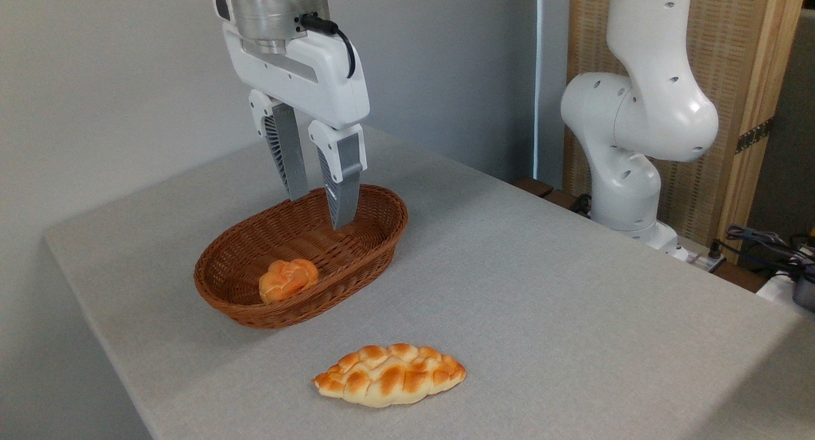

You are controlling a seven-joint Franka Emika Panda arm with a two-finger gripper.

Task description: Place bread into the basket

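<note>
A grey table (573, 312) with a fine, speckled top carried everything, its near-left corner cut off by the lower edge of the view. Two things lay directly on it. The basket (356, 262), an oval of reddish-brown wicker with low sloping sides, sat toward the back left of the surface, its long axis running diagonally. The bread (389, 374), a long braided loaf, pale cream with golden-brown bumps and tapered ends, lay flat on the bare top in front of the basket, nearer the camera and apart from its rim, not touching it.
</note>
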